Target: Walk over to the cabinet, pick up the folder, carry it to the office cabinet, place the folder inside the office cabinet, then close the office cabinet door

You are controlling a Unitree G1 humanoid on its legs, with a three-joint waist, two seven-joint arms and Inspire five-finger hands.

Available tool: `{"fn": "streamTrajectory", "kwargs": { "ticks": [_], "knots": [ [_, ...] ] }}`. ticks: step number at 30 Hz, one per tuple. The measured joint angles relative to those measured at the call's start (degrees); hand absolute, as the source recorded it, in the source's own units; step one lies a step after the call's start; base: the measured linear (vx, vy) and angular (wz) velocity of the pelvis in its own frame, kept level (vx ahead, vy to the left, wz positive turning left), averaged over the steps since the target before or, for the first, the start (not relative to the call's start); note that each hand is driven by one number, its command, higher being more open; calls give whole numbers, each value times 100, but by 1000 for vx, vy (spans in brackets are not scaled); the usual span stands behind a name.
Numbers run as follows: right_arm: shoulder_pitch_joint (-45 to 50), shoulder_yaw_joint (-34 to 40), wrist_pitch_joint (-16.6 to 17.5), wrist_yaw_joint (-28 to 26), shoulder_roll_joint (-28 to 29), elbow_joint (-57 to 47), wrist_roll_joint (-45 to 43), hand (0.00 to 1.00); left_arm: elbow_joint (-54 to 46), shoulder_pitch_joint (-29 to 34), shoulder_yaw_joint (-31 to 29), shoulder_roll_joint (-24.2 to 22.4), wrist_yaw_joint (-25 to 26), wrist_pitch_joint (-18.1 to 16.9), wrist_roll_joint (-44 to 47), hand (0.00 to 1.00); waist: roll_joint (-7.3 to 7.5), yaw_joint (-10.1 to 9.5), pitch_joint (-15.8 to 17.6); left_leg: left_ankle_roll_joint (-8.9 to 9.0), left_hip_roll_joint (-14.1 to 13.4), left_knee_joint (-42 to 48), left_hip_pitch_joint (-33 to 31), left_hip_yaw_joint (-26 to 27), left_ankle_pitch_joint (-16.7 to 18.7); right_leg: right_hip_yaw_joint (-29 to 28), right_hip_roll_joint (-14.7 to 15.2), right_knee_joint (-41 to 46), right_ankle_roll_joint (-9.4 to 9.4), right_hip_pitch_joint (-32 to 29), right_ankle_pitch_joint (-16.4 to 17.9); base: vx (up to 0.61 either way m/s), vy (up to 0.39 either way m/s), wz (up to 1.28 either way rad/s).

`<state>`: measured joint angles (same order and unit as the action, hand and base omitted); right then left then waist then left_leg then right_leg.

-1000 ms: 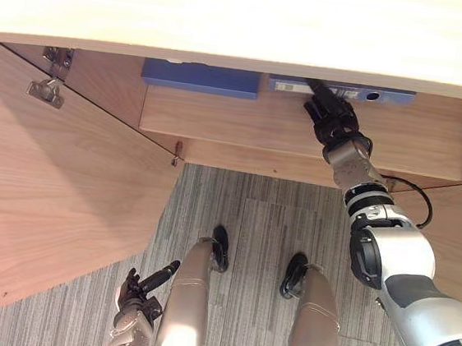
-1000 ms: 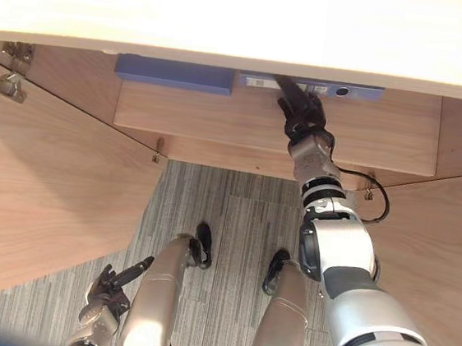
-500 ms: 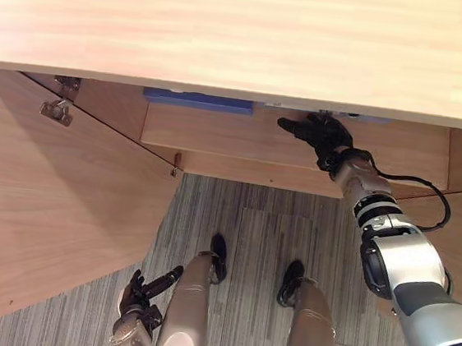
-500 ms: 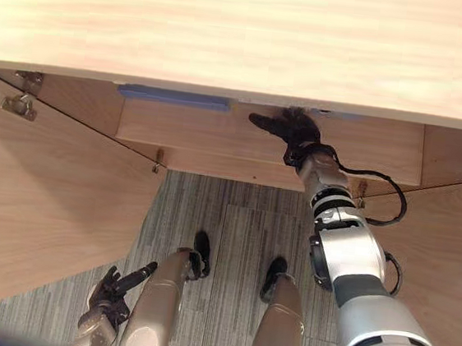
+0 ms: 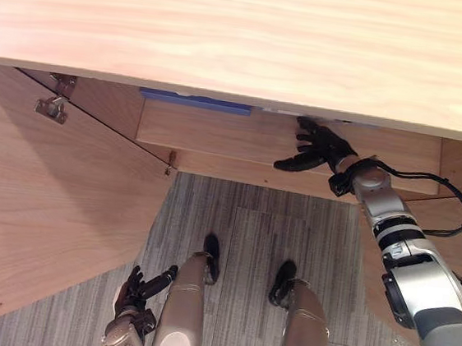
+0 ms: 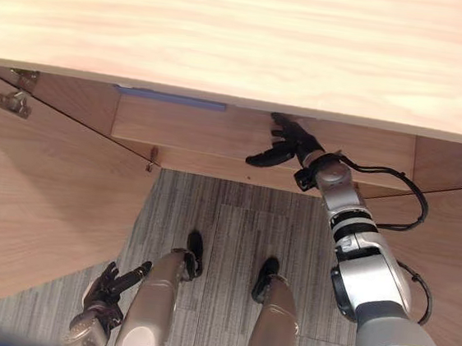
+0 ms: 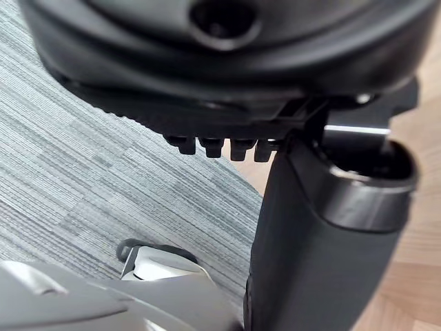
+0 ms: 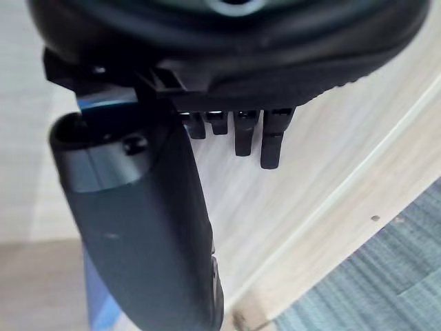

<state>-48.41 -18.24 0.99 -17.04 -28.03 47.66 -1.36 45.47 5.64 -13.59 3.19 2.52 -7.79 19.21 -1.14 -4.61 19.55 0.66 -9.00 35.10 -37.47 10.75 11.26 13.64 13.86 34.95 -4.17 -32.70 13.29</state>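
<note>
The office cabinet stands open under its pale wooden top (image 5: pixel 245 34). On its shelf (image 5: pixel 219 130) a blue folder (image 5: pixel 195 101) shows as a thin strip just below the top's edge. My right hand (image 5: pixel 316 147) hovers over the front part of the shelf, open with fingers spread and holding nothing. In the right wrist view its fingers (image 8: pixel 272 141) are straight above the shelf board, and a blue sliver of folder (image 8: pixel 96 303) shows behind the thumb. My left hand (image 5: pixel 138 286) hangs low on the left, open and holding nothing.
The cabinet's left door (image 5: pixel 46 203) swings wide open, with a metal hinge (image 5: pixel 49 106) near its upper corner. The right door (image 6: pixel 453 262) also stands open at the right. Grey striped carpet (image 5: pixel 242 224) lies in front of the cabinet.
My right hand has let go of the folder with the label and drawn back out to the shelf's front, fingers spread. The camera has shifted, so the top now hides more of the shelf.
</note>
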Motion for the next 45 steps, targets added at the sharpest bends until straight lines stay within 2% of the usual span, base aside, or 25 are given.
{"fn": "streamTrajectory", "kwargs": {
  "ticks": [2,3,6,11,20,28,30,32,34,35,37,39,41,42,43,44,45],
  "knots": [
    [237,-281,58,-125,-136,-421,227,100,-79,62,116,79,-7,-43,38,100,73,-5,-15,0,0,-13,11,11,1,-1,0,-19,-6,8,-4,0,0,0],
    [516,-640,180,-342,-212,-754,384,100,-151,112,157,125,-25,-50,37,100,165,-1,-12,0,1,-51,77,25,2,4,-2,-59,-15,73,-8,0,0,0],
    [708,-891,261,-344,-233,-958,619,100,-215,168,267,221,-71,-82,39,100,253,-2,-46,1,2,-82,110,55,6,4,-3,-103,-44,99,-25,14,3,-4],
    [710,-1034,365,-410,-360,-978,785,100,-315,177,378,310,-166,-92,49,100,331,-46,-44,-1,4,-93,110,63,7,11,-3,-137,-58,108,-42,0,2,-1],
    [781,-1034,429,-434,-391,-1039,798,100,-377,177,432,311,-183,-86,53,100,369,-84,-31,-5,3,-203,188,77,1,40,-30,-282,-67,201,-80,17,-1,0],
    [1477,-1031,193,-338,122,-1164,1099,100,-620,193,610,287,-180,-30,-108,100,424,-101,-45,150,-15,-993,1115,150,-203,201,-296,-1540,-109,1323,-516,107,-7,-4],
    [1987,-1062,92,-460,377,-1189,1272,100,-638,190,653,256,-222,-5,-184,100,504,-109,-102,242,-47,-1280,1479,220,-275,208,-426,-2042,-118,1754,-682,117,-17,-11],
    [2632,-1047,-1,-600,482,-1184,1285,100,-626,188,642,205,-235,64,-240,100,532,-97,-129,262,-46,-1424,1715,254,-287,221,-470,-2263,-139,2017,-705,120,-24,-5],
    [3229,-994,-56,-661,510,-1149,1277,100,-588,190,637,203,-234,99,-439,100,530,-29,-149,302,-40,-1570,1945,305,-311,206,-487,-2372,-173,2202,-726,102,-18,-12],
    [3622,-967,-80,-674,530,-997,1259,100,-535,216,628,225,-231,144,-704,100,531,69,-230,312,-32,-1704,2155,382,-319,165,-501,-2428,-178,2336,-730,62,-9,-20],
    [4038,-697,-88,-616,654,-626,1261,100,-454,233,652,268,-233,181,-1197,100,507,186,-378,311,-54,-1787,2440,480,-319,50,-533,-2436,-178,2504,-731,126,-16,-42],
    [4299,-294,-92,-423,867,-148,1318,100,-339,233,662,293,-228,183,-1451,100,499,205,-573,311,-107,-1765,2739,518,-319,-234,-606,-2426,-164,2607,-777,101,-24,-83],
    [4328,307,-74,-119,1218,459,1698,100,-145,235,600,221,-148,166,-1619,100,405,186,-706,305,-172,-1142,2874,66,-313,-844,-781,-2517,-151,2752,-1059,64,-38,-134],
    [4293,435,-71,8,1304,599,1802,100,-89,240,563,168,-120,163,-1667,100,377,177,-723,356,-151,-929,2802,-182,-204,-1008,-783,-2569,-165,2788,-1132,10,31,-161],
    [4294,673,-63,284,1401,844,2002,100,72,269,537,13,-51,159,-1763,100,265,162,-860,547,32,-1083,2877,-895,82,-1336,-854,-2677,-209,2777,-1191,-13,123,-162],
    [4300,1005,-77,498,1440,1034,2128,100,255,264,542,-165,-8,163,-1783,100,-7,171,-1015,547,11,-1381,2991,-1274,174,-1560,-1019,-2741,-215,2742,-1188,-19,152,-159],
    [4300,1195,-95,615,1458,1119,2142,100,377,222,549,-224,4,164,-1785,100,-112,190,-1085,568,-8,-1545,3150,-1307,267,-1654,-1062,-2793,-217,2733,-1186,21,173,-110]
  ]
}}
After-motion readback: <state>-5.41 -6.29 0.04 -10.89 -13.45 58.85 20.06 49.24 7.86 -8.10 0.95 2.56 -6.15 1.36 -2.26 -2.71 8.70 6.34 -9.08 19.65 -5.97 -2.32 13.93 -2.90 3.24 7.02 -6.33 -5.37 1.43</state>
